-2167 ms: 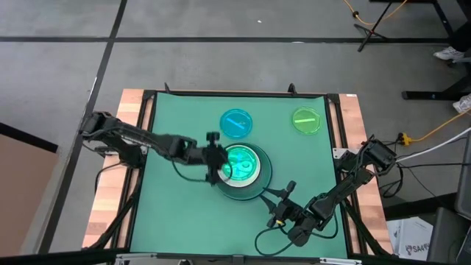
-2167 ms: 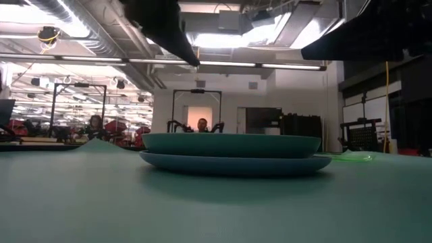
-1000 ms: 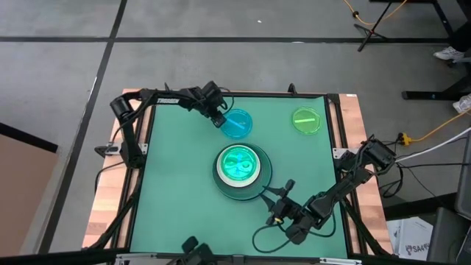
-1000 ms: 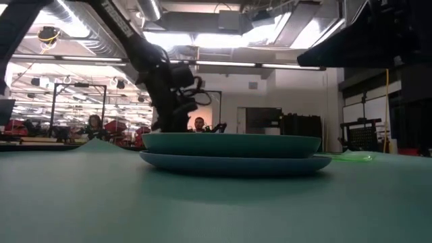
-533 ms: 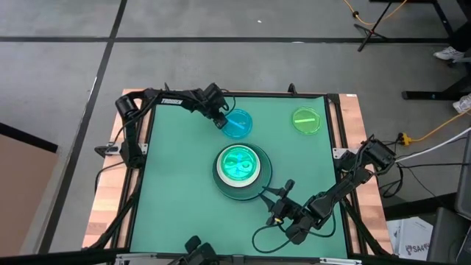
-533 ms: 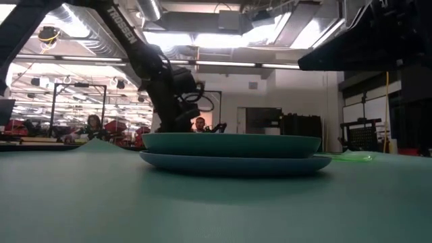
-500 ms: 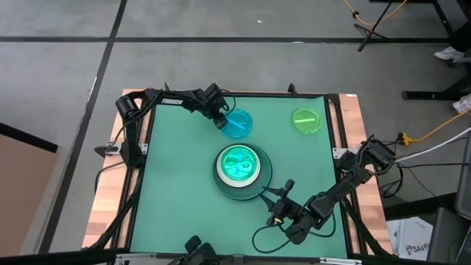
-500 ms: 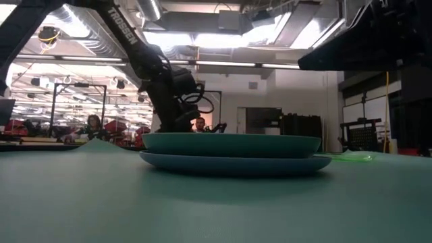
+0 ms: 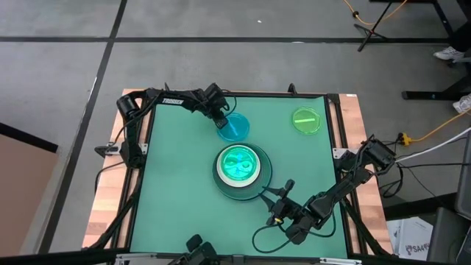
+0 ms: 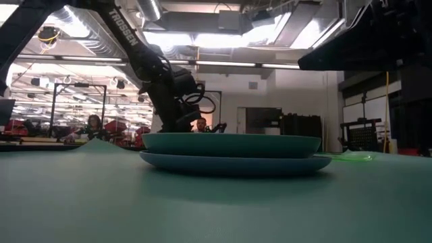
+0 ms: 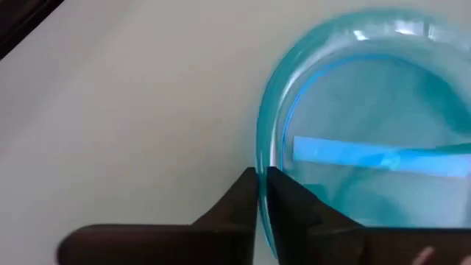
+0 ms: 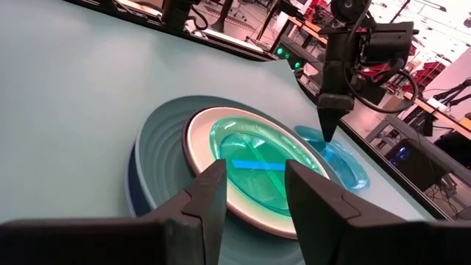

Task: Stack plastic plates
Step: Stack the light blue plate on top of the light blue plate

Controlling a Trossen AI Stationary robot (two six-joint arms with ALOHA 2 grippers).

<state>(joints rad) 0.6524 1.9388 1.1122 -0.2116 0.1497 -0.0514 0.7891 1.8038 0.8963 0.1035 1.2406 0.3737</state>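
Left gripper (image 9: pixel 221 122) on cyan plate (image 9: pixel 236 126) rim

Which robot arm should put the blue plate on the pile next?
Probably the left. The left gripper is already shut on the rim of the cyan plate. The right gripper hangs open, near the stack.

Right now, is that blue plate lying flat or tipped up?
Slightly tipped, it seems: the left tool is shut on the cyan plate rim, lifting that edge.
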